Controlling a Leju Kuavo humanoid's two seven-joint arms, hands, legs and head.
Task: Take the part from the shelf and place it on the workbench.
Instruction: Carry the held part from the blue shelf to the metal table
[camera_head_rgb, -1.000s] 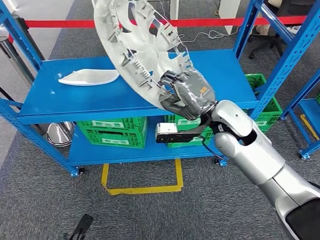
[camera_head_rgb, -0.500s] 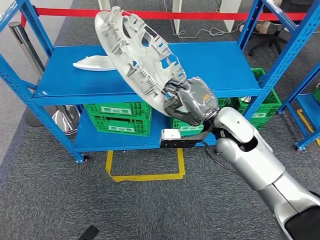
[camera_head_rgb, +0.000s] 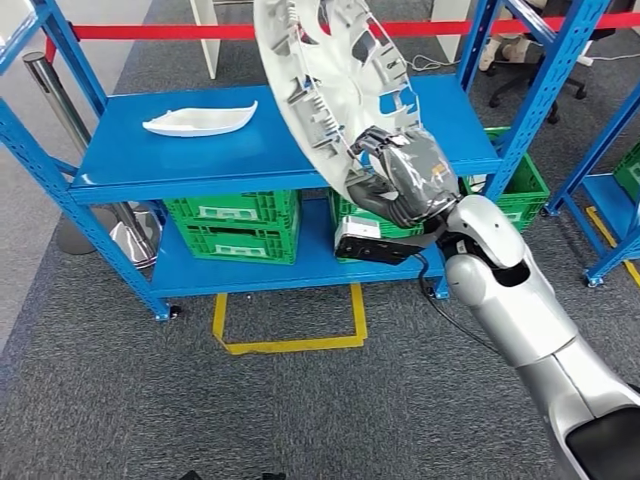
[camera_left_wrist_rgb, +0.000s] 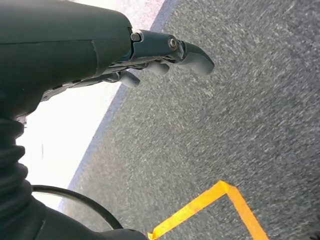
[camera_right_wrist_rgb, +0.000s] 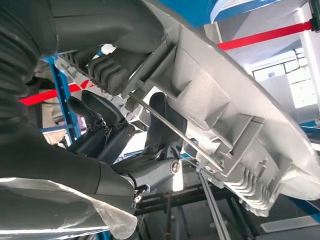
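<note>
The right robot hand (camera_head_rgb: 396, 180) reaches forward on an outstretched silver arm, fingers (camera_right_wrist_rgb: 109, 125) clamped on the lower rim of the part (camera_head_rgb: 332, 80), holding it tilted in the air in front of the blue shelf (camera_head_rgb: 279, 150)'s right half. The left robot hand (camera_left_wrist_rgb: 151, 55) hangs over grey carpet, fingers apart and holding nothing. Green crates (camera_head_rgb: 234, 225) sit on the lower shelf level; I cannot tell their contents. The part is a round light-grey disc with its ribbed underside showing. A white curved piece (camera_head_rgb: 200, 120) lies near the shelf's back left corner.

Silver arm, plastic-wrapped hand

The right hand (camera_head_rgb: 396, 180) has dark fingers under clear wrap; a white-faced black camera bar sits below it, beside glossy silver arm shells.
</note>
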